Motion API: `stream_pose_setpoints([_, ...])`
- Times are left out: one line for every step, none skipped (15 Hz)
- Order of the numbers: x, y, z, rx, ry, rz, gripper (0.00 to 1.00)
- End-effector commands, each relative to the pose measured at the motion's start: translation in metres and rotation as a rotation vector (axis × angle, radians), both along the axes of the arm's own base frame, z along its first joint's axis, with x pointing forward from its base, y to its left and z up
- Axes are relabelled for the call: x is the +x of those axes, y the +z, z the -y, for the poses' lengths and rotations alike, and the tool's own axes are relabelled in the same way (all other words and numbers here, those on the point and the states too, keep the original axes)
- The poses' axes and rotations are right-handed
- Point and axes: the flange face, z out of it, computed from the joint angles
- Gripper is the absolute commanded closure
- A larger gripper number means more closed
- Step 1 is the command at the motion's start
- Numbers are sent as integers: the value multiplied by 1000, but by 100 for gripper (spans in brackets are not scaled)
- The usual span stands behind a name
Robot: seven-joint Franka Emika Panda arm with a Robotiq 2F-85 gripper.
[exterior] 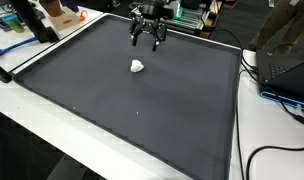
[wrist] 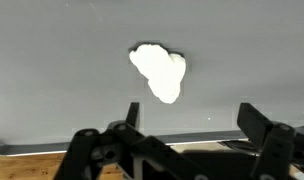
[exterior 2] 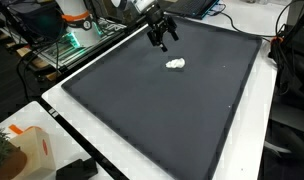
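Nearest in, you had the white table (exterior: 14, 118) running as a pale border, and on it the dark grey mat (exterior: 142, 125), flat, matte and faintly grained, with a thin stitched edge. On the right, black cables (exterior: 254, 155) curled off the table's edge.

Further back, on the far half of the mat, sat the white lump (exterior: 137, 66). It was small, soft-looking and crumpled, with a lobed outline rather than a clean shape. In the wrist view the white lump (wrist: 159, 72) lay alone on bare mat with nothing touching it, and its longer side ran away from the camera, slightly slanted.

Just beyond it, you held the gripper (exterior: 146, 42) above the mat, black and hard-edged, with its jaws spread wide and nothing between them. The lump lay on the near side of the gripper and a touch to the left in an exterior view, near but clearly apart. From the wrist, the gripper (wrist: 189, 115) showed its fingers (wrist: 254, 118) low in frame. The lump sat ahead of them, closer to the left finger than the right.

Farthest back stood orange clutter (exterior: 62, 14) on the left.
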Motion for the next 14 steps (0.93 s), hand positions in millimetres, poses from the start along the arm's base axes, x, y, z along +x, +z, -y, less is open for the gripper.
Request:
stream_pose_setpoints([-3,11,-4,16,24,-59,0])
stream_pose_setpoints([-5,14,-4,17,29,-71,0])
stream_pose_setpoints([-4,17,-6,21,38,-86,0])
stream_pose_setpoints([-3,20,-7,23,46,-100,0])
stream_pose_setpoints([-3,23,-9,27,51,-118,0])
stream_pose_setpoints([-2,26,-9,28,52,-132,0])
stream_pose_setpoints([-1,28,-8,29,52,-151,0])
stream_pose_setpoints([2,31,-10,32,50,-161,0])
stream_pose_setpoints([6,33,-9,33,50,-167,0])
stream_pose_setpoints([11,36,-9,37,44,-167,0])
stream_pose_setpoints([18,39,-8,41,38,-167,0])
stream_pose_setpoints([26,41,-8,49,26,-171,0])
stream_pose_setpoints([33,43,-7,61,8,-181,0])
stream_pose_setpoints([22,40,-8,45,34,-155,0])
